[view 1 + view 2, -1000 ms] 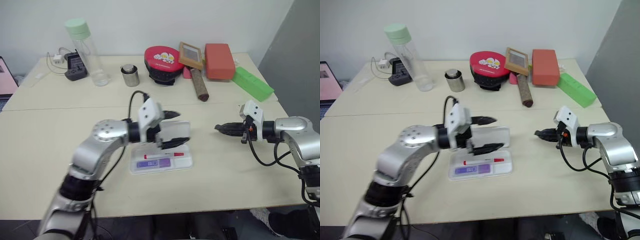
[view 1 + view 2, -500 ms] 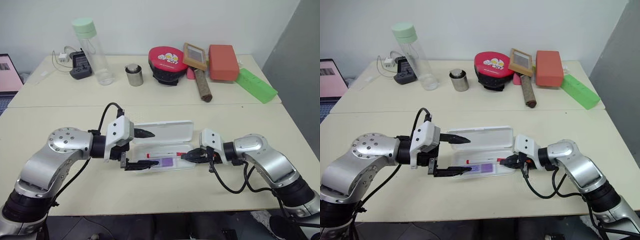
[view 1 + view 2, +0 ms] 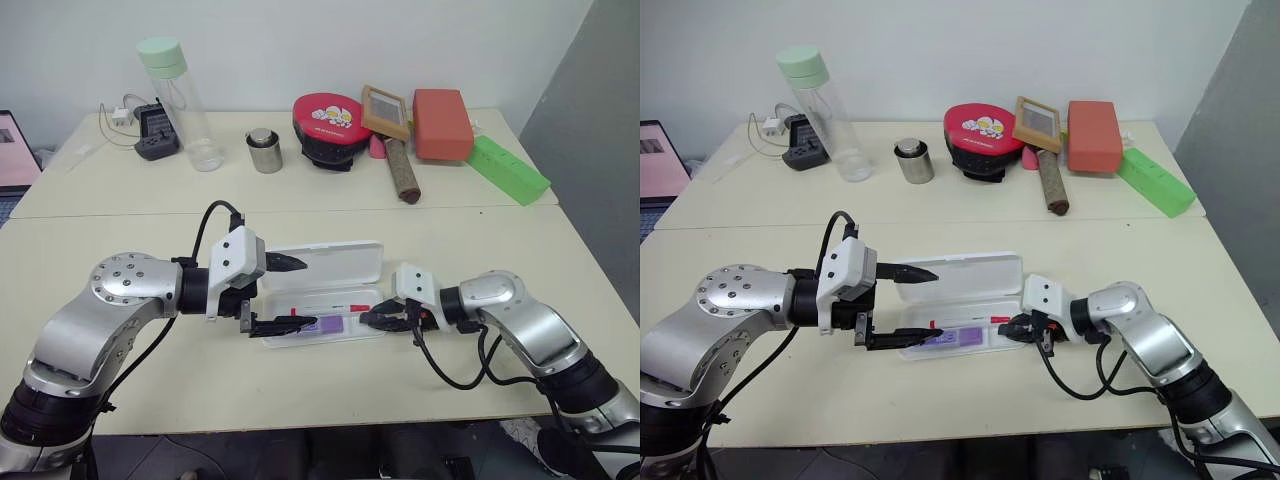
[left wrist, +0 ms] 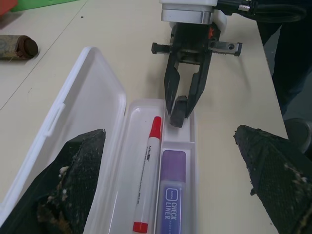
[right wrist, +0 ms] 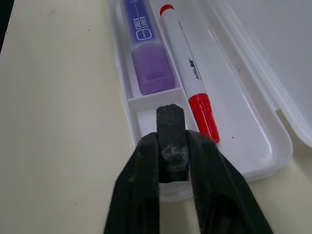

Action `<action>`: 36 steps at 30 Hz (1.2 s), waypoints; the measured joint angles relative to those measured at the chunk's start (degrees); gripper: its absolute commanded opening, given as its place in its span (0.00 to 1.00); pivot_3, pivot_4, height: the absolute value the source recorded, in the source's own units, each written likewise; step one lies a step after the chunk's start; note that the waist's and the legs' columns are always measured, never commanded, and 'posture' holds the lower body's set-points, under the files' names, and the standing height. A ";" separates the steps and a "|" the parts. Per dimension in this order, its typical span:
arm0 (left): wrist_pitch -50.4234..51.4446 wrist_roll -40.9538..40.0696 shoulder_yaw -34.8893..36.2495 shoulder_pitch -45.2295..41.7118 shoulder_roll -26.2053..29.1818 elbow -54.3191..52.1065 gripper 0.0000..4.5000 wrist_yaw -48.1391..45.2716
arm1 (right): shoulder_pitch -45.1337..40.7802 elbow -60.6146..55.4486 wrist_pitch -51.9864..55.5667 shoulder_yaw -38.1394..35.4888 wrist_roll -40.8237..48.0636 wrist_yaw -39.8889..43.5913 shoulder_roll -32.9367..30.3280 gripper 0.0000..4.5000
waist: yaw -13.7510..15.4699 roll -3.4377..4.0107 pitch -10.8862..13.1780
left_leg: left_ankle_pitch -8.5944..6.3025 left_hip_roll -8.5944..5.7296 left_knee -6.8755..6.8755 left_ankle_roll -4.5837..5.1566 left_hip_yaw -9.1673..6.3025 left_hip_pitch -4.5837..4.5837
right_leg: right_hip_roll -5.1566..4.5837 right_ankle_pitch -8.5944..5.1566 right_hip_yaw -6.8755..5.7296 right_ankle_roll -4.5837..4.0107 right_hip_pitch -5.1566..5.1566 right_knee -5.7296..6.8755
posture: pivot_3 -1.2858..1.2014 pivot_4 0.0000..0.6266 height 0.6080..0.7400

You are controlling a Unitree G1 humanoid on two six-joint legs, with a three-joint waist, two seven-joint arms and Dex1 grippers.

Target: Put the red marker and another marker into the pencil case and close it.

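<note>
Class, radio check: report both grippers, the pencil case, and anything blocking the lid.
Left gripper open over the pencil case. Right gripper at the tray's end. Red marker and purple marker inside, lid open. Both grippers obstruct closing.

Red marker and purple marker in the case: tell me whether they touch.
Apart. The left wrist view shows a white divider wall between the red marker and the purple marker.

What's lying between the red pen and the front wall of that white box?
The purple marker, in its own narrow slot beside the red pen, seen from the left wrist.

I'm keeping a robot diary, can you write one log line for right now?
case: open | red marker: inside | purple marker: inside | left tool: open | right tool: at case end
</note>
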 measured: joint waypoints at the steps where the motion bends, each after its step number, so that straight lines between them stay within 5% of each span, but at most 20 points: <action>1: 0.03 0.00 -0.01 -0.10 -0.05 0.00 1.00 0.15 | -0.02 0.00 0.04 0.00 0.00 0.04 0.04 0.49 | 0.01 0.00 0.00 | 0.00 0.00 0.00 0.00 0.00 0.00 | 0.00 0.00 -0.01 0.00 0.00 0.00 | 0.52 0.24 1.00; 12: 0.09 0.00 -0.23 -0.57 -0.73 0.00 1.00 0.44 | -0.93 -0.46 0.45 -0.21 0.14 -0.04 0.74 0.99 | 0.00 0.00 0.00 | 0.00 0.00 0.00 0.00 0.00 0.00 | 0.00 0.00 -0.01 0.00 0.00 0.00 | 0.52 0.24 1.00; 17: 0.58 -0.28 -0.22 -0.61 -0.73 -0.11 1.00 0.45 | -0.35 -2.24 2.01 -2.49 3.64 1.21 -0.22 0.99 | 0.03 0.01 0.01 | 0.00 0.00 0.00 0.00 -0.02 -0.02 | -0.01 0.00 0.00 0.00 -0.02 0.00 | 0.52 0.24 1.00; 22: 3.01 -4.35 4.81 1.97 -0.44 -1.57 1.00 1.90 | -1.85 -5.11 5.73 -13.98 14.74 4.83 -3.16 0.99 | -0.14 0.01 0.01 | -0.01 0.04 -0.01 0.01 -0.05 0.04 | -0.02 0.00 0.05 0.00 0.00 0.00 | 0.52 0.24 1.00; 29: 7.19 -11.09 16.74 6.77 0.60 -3.97 1.00 5.37 | -17.95 1.24 8.90 -21.89 22.68 -0.65 2.17 0.96 | -0.49 0.01 0.03 | -0.01 0.12 -0.06 0.01 0.02 0.23 | 0.05 0.05 0.10 -0.09 0.03 0.05 | 0.52 0.24 1.00; 36: 7.54 -12.46 22.69 10.04 2.43 -3.62 1.00 5.42 | -25.82 20.77 2.11 -11.22 10.86 -2.08 7.37 0.61 | -0.22 -0.01 0.02 | 0.00 0.06 -0.06 0.00 0.14 -0.02 | 0.01 0.04 0.13 -0.09 -0.13 -0.02 | 0.52 0.24 1.00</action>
